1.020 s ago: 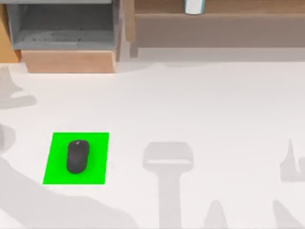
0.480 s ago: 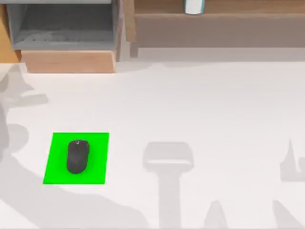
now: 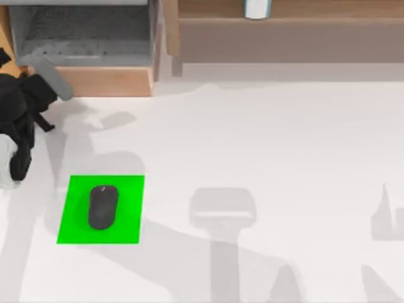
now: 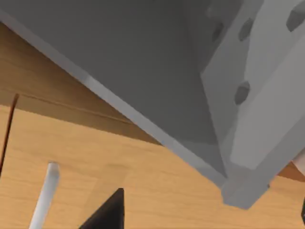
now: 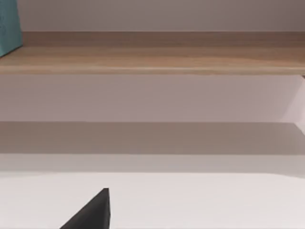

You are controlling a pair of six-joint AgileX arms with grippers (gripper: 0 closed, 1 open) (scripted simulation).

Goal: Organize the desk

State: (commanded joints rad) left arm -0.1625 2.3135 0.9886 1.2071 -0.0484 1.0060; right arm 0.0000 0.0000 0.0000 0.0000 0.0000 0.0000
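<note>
1. A grey drawer (image 4: 143, 62) takes up the upper part of the left wrist view, seen close and at a slant, its inside plain and in shade.
2. Its lighter side wall (image 4: 257, 95) carries four small dark ovals (screw heads or holes, I cannot tell which).
3. Light wood panel (image 4: 157, 186) lies beneath the drawer's pale front edge, with a thin dark line near one border.
4. A pale grey bar (image 4: 45, 200) crosses the wood.
5. A black wedge (image 4: 107, 214) juts in just beside the bar.

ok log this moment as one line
left arm: by open drawer | mouse: on green mat | desk: white
</note>
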